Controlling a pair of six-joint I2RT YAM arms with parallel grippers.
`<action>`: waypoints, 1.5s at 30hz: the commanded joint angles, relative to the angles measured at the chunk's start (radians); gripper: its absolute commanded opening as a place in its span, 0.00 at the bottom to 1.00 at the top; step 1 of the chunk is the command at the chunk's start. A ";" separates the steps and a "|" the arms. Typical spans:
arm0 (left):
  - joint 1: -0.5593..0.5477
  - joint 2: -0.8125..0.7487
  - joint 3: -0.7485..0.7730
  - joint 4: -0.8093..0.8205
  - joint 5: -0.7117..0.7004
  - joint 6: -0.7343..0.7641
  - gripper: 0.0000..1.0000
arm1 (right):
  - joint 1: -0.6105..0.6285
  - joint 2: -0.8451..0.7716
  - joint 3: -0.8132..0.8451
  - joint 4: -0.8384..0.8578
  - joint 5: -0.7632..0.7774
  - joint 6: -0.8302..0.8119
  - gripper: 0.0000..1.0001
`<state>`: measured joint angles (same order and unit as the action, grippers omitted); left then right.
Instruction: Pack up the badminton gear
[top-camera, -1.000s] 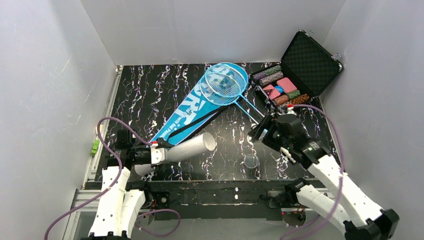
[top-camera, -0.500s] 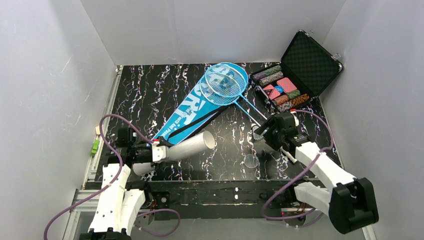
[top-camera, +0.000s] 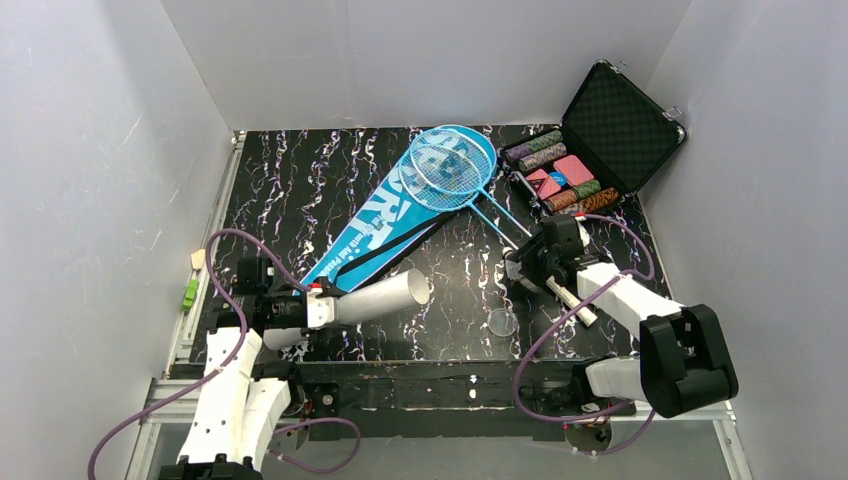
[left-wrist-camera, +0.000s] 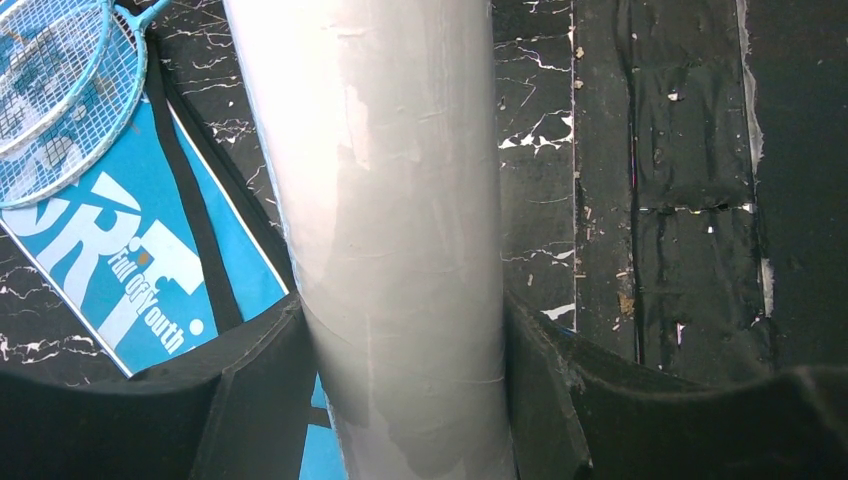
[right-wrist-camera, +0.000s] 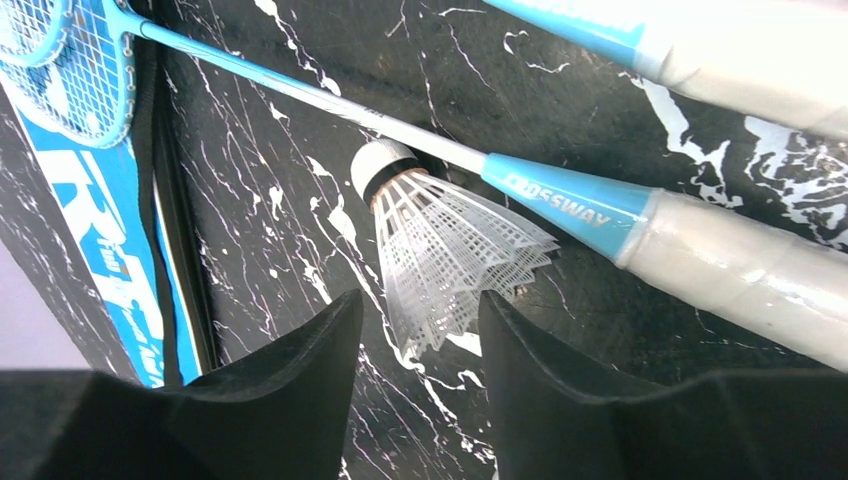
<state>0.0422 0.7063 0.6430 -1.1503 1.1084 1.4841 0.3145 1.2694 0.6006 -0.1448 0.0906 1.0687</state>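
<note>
My left gripper (top-camera: 318, 308) is shut on the middle of the long white tube (top-camera: 380, 297), which points its open end toward the table's middle; the tube fills the left wrist view (left-wrist-camera: 400, 200). My right gripper (right-wrist-camera: 420, 310) is open, low over a white plastic shuttlecock (right-wrist-camera: 440, 260), its fingertips on either side of the skirt's end. The shuttlecock lies against a racket shaft (right-wrist-camera: 300, 95). Two light-blue rackets (top-camera: 450, 165) lie with their heads on the blue "SPORT" bag (top-camera: 385, 220) and their white handles (right-wrist-camera: 740, 270) by my right gripper (top-camera: 515, 268).
An open black case (top-camera: 600, 140) of coloured chips stands at the back right. A clear round lid (top-camera: 502, 322) lies near the front edge, between the arms. White walls close in the table on three sides.
My right arm has folded down and its gripper has dropped slightly left toward the racket handles and the shuttlecock. My left gripper has kept the tube nearly still.
</note>
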 joint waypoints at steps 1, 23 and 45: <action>-0.002 -0.004 -0.001 -0.008 0.035 0.040 0.00 | -0.004 0.023 0.054 0.051 0.019 0.027 0.51; 0.000 0.025 -0.006 -0.043 0.037 0.116 0.00 | 0.389 -0.375 0.417 -0.357 -0.538 -0.300 0.01; -0.001 0.020 0.009 -0.069 0.054 0.131 0.00 | 0.654 -0.163 0.574 -0.319 -0.484 -0.346 0.01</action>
<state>0.0422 0.7315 0.6266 -1.2037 1.1042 1.6047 0.9558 1.0870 1.1141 -0.5529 -0.3988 0.7349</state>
